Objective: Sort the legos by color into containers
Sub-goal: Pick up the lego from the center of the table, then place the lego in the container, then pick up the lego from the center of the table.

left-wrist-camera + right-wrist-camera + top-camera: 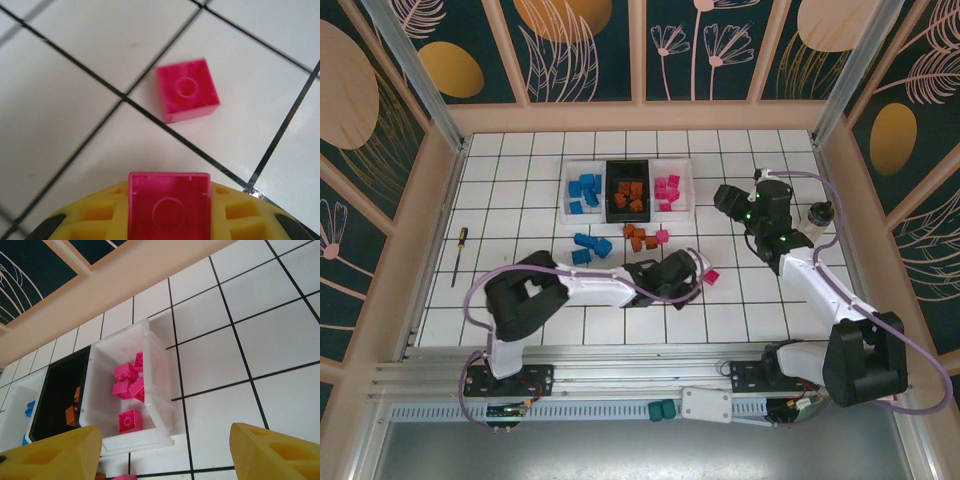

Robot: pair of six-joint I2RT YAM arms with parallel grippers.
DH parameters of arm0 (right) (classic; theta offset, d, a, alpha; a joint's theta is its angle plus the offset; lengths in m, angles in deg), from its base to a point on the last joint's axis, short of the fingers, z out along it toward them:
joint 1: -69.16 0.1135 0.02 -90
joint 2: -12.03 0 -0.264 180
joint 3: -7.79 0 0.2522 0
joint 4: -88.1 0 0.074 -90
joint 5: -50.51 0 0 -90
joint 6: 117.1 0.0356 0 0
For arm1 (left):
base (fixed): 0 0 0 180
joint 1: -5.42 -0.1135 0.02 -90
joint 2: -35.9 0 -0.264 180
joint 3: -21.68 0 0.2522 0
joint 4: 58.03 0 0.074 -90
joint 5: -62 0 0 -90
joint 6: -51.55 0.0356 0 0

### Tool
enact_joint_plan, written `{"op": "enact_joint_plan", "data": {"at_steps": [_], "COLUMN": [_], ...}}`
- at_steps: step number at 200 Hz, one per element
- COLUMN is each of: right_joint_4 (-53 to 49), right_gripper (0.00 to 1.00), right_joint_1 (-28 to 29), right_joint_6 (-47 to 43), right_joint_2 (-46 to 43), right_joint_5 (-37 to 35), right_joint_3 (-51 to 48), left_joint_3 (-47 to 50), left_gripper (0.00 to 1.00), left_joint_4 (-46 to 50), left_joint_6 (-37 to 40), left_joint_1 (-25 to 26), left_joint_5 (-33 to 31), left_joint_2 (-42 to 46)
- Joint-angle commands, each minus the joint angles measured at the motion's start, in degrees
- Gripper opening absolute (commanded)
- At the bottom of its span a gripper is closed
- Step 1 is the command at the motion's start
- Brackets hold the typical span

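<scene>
- Grip check: left gripper (697, 270) sits low over the tiles right of centre, jaws clamped on a held pink brick (169, 202). Yellow pads (95, 220) show on either side of it.
- A loose pink brick (187, 90) lies flat on the tile just ahead of the held one. The two are apart, with a grout line running between them.
- Right gripper (165, 452) hangs over the right rear of the table with its fingers spread and nothing between them. It faces the right white bin (157, 360).
- Containers stand in a row at the rear, side by side: left white bin (566, 195) with blue pieces, black bin (609, 195) with orange, right white bin with pink.
- Loose legos lie in front of the bins: blue cluster (588, 247), orange cluster (640, 238), and a single pink piece (662, 236) just beside the orange.
- Room: the orange cluster and the single pink piece lie between the left gripper and the bins. Bare tiles run right of the pink-filled bin toward the right gripper.
- Screwdriver (458, 255) lies near the left edge, well apart from the legos.
</scene>
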Motion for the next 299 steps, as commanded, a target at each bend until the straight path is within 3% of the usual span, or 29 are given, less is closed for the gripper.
{"op": "enact_joint_plan", "data": {"at_steps": [1,54,79,111,139,177,224,258,299], "right_joint_4": [1.46,1.98,1.52,0.53,-0.42,-2.24,-3.77,-4.92,-6.39], "right_gripper": [0.69,0.69,0.69,0.69,0.69,0.70,0.70,0.71,0.71], "right_joint_1": [-0.45,-0.34,-0.22,0.36,1.17,2.89,5.30,8.30,13.22], "right_joint_6": [0.80,1.14,1.05,0.80,0.83,0.70,1.04,1.58,2.09], "right_joint_2": [-2.18,-3.04,-3.65,-5.03,-6.94,-9.03,-8.94,-6.87,-1.04], "right_joint_5": [0.08,0.82,1.03,0.88,0.91,1.04,0.95,-0.38,-3.70], "right_joint_3": [-2.11,-6.18,-7.48,-9.58,-11.97,-14.14,-16.13,-16.81,-17.01], "left_joint_3": [2.48,-6.79,-16.28,-28.22,-34.04,-40.67,-36.41,-23.09,-2.40], "left_gripper": [0.12,0.10,0.11,0.13,0.22,0.55,0.80,0.98,0.99], "left_joint_4": [-6.34,-6.11,-2.83,4.68,6.91,9.05,4.83,-2.78,-10.12], "left_joint_6": [-4.97,-14.22,-14.99,-17.18,-18.40,-18.04,-18.83,-20.87,-23.30], "left_joint_1": [-6.04,-17.68,-19.01,-20.44,-22.27,-22.75,-22.77,-22.67,-22.44], "left_joint_5": [1.50,2.04,4.18,1.25,1.42,2.40,5.19,7.71,7.03], "left_joint_2": [7.04,2.65,-4.17,-12.21,-16.47,-18.97,-9.78,2.06,17.97]}}
